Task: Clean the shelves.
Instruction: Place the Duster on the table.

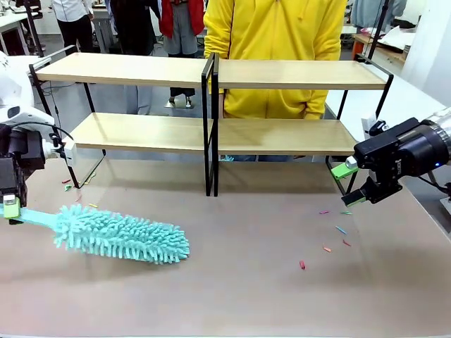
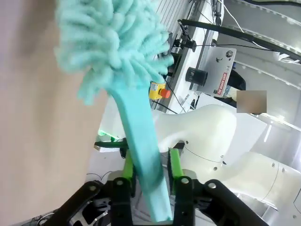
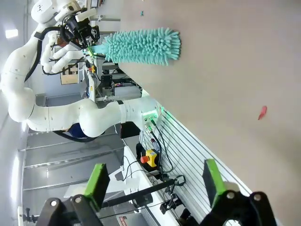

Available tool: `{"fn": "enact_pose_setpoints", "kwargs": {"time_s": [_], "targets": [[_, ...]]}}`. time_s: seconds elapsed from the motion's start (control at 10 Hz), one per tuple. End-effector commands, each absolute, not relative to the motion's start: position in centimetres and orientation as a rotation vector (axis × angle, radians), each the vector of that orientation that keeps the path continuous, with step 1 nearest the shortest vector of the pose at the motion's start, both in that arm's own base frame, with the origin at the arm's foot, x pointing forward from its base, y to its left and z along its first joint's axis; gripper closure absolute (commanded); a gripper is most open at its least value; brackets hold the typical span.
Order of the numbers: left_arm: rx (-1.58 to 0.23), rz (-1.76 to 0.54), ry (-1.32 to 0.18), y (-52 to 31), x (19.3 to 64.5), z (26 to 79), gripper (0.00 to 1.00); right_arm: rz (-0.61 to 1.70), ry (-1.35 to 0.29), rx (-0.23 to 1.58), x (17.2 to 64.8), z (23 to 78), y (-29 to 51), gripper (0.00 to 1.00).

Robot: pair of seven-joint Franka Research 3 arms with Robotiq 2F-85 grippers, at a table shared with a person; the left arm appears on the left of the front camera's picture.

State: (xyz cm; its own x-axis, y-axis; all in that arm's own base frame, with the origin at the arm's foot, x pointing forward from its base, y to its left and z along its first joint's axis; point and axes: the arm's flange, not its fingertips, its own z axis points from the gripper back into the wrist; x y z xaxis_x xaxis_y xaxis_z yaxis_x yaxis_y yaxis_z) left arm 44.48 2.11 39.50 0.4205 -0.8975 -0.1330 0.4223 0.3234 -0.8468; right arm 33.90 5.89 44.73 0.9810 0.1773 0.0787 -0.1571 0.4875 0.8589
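Teal and fluffy, the duster [image 1: 123,234] slants over the brown table [image 1: 232,296], closest to the camera in the front view. Its flat handle sticks out to the left, between the green pads of the left gripper [image 1: 10,208]. From here you cannot tell if the pads press on it. Small bits of coloured scrap [image 1: 331,239] lie on the table on the right side, and a few more lie near the left legs of the shelves [image 1: 211,105]. The shelves stand at the far side of the table, two units side by side, each with a top board and a lower board in a black frame. Both boards look bare. A person in a yellow top [image 1: 275,49] stands right behind them. The right gripper [image 1: 350,184] hangs in the air by the right end of the lower board, open and holding nothing.

In the left wrist view, the handle runs up between the two green fingers [image 2: 128,165]. You can see a thin gap on each side of it, so the jaws are partly open and not squeezing. The fluffy head is at the top, blurry. A white robot arm and a red button on a yellow box [image 2: 160,92] show behind.

In the right wrist view, the two green fingers [image 3: 98,182] stand wide apart. Far off, the duster slants over the table with the left gripper [image 3: 89,47] at its handle. One red scrap [image 3: 262,112] lies alone on the table.
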Motion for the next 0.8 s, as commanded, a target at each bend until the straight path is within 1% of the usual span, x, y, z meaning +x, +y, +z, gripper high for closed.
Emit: {"fn": "enact_pose_setpoints", "kwargs": {"time_s": [0.0, 0.1, 0.2, 0.3, 0.4, 0.5, 0.6, 0.7], "targets": [[-0.834, -0.932, 0.631, 2.5, 43.1, 40.4, 0.27, 0.199, 0.012, 1.071, 34.0, 44.7, 6.2, 0.00], [-0.820, -0.914, 0.585, 3.0, 42.5, 41.3, 0.00, 0.199, 0.012, 1.071, 34.0, 44.7, 6.2, 0.00], [-0.853, -0.932, 0.527, 3.8, 41.2, 42.7, 0.00, 0.199, 0.012, 1.071, 34.0, 44.7, 6.2, 0.00], [-0.880, -0.962, 0.438, 5.0, 39.0, 45.1, 0.00, 0.199, 0.012, 1.071, 34.0, 44.7, 6.2, 0.00], [-0.939, -1.003, 0.349, 6.4, 37.1, 47.3, 0.00, 0.199, 0.012, 1.071, 34.0, 44.7, 6.2, 0.00], [-1.006, -0.996, 0.236, 7.8, 35.5, 49.5, 0.00, 0.199, 0.012, 1.071, 34.0, 44.7, 6.2, 0.00], [-1.090, -0.922, 0.070, 9.1, 33.9, 51.4, 0.00, 0.199, 0.012, 1.071, 34.0, 44.7, 6.2, 0.00], [-1.111, -0.640, -0.246, 11.2, 33.0, 53.1, 0.00, 0.202, 0.023, 1.043, 33.9, 44.7, 6.0, 0.00]]}}
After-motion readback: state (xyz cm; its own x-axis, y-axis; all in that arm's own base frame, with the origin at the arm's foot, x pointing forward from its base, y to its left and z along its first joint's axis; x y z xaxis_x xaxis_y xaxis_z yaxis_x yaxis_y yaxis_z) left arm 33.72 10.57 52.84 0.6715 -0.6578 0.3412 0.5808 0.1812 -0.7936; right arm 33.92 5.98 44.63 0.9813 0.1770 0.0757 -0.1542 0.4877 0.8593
